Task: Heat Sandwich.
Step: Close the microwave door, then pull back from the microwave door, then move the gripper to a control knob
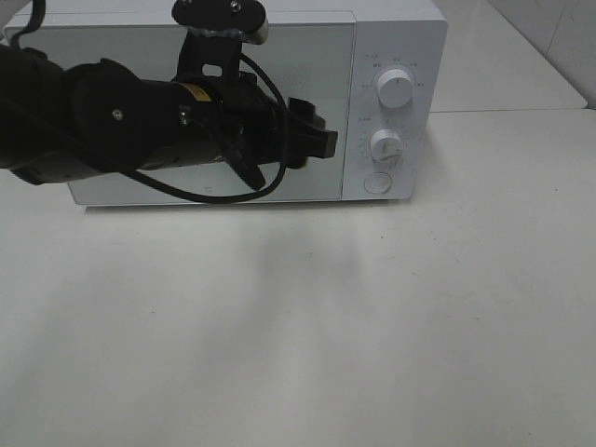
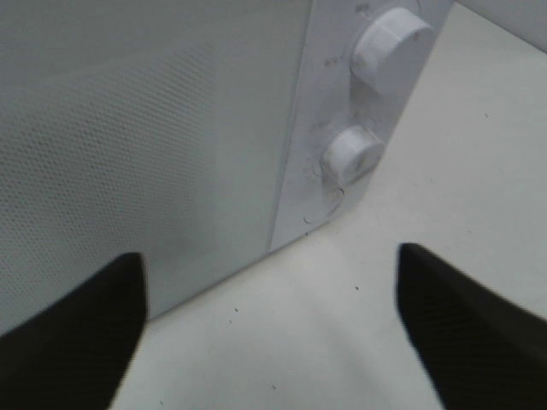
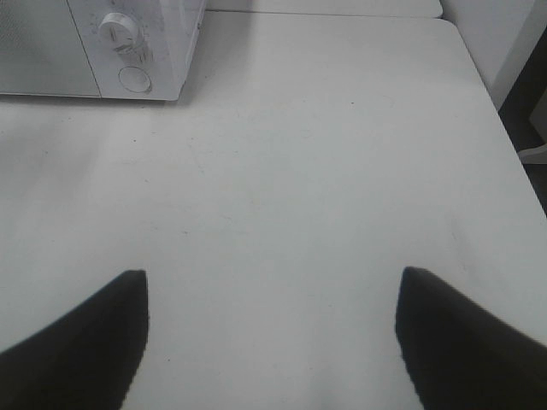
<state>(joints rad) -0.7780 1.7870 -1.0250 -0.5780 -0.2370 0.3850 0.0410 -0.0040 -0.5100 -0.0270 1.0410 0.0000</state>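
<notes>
The sandwich is out of view. A white microwave (image 1: 400, 37) stands at the back of the table with its mirrored door (image 1: 317, 65) closed. My left gripper (image 1: 321, 140) hovers just in front of the door's right side, next to the control panel, open with nothing between its fingers. In the left wrist view the left gripper (image 2: 269, 252) frames the door edge, the lower knob (image 2: 353, 154) and the round button (image 2: 325, 205). My right gripper (image 3: 273, 273) is open and empty over bare table, off to the right of the microwave (image 3: 128, 43).
The panel carries an upper knob (image 1: 395, 88), a lower knob (image 1: 386, 145) and a round button (image 1: 376, 182). The white table (image 1: 298, 326) spreads in front of the microwave. Its right edge (image 3: 491, 94) shows in the right wrist view.
</notes>
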